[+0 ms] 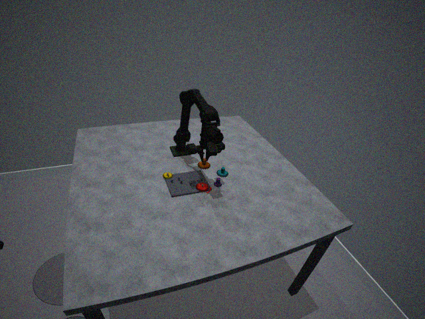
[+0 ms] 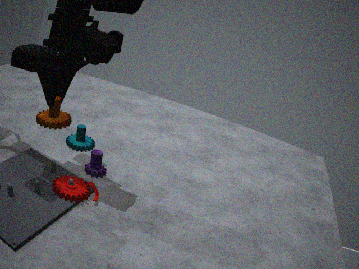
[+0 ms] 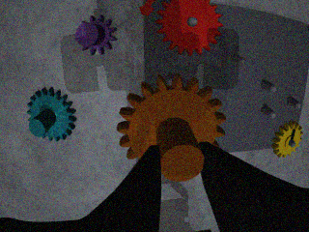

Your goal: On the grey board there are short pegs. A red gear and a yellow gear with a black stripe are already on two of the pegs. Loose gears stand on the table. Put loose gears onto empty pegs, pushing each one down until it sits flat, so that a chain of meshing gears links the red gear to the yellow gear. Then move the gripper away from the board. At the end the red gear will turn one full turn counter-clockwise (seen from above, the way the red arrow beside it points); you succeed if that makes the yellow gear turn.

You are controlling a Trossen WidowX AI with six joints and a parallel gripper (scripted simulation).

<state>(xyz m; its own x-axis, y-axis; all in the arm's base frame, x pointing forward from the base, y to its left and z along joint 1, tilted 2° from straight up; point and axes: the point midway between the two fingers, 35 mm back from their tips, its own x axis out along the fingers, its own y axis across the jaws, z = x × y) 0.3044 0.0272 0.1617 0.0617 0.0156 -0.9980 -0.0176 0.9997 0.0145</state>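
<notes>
My gripper [image 1: 204, 160] [image 2: 55, 105] [image 3: 178, 151] is shut on the handle of the orange gear [image 1: 204, 165] [image 2: 62, 119] [image 3: 145, 113] and holds it in the air, near the board's back edge. The grey board [image 1: 181, 189] [image 2: 26, 226] [image 3: 251, 135] has several short bare pegs. The red gear [image 1: 201, 187] [image 2: 65, 186] [image 3: 176, 24] sits on a peg at one corner, the yellow gear [image 1: 167, 175] [image 3: 284, 140] on a peg at the far side. The teal gear [image 1: 222, 173] [image 2: 73, 142] [image 3: 63, 113] and the purple gear [image 1: 217, 184] [image 2: 96, 165] [image 3: 106, 35] stand on the table beside the board, handles up.
The red arrow [image 1: 208, 189] [image 2: 95, 193] [image 3: 147, 7] curves beside the red gear. The arm's shadow falls across the board and the table [image 1: 144, 233] [image 2: 217, 202] near the purple gear. The arm's base [image 1: 176, 151] stands behind the board.
</notes>
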